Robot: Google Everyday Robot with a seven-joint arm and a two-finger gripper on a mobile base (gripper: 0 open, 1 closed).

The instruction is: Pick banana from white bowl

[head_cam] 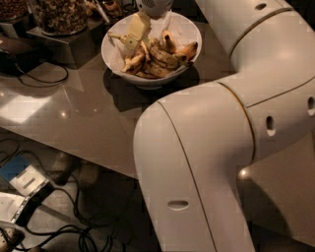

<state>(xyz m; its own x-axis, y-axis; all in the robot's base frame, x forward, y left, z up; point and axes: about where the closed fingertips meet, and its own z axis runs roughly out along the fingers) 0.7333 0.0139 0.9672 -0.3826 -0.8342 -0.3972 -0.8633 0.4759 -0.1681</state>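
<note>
Brown-blotched banana (160, 55) beside tool (131, 41) in white bowl (195, 30).

We see a smooth white arm (206, 147) with thin seams and oval slots, its pale gripper (134, 34) over the white bowl (191, 25).

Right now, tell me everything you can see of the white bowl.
The white bowl is large, round and deep, glossy like ceramic, with flaring sides. It stands upright on the glossy brown counter, to the right of the jars of nuts, and casts a dark shadow in front of it. A pile of browned bananas fills it, and its upper inner wall is bare. The tool reaches down into its left side, among the bananas.
</note>
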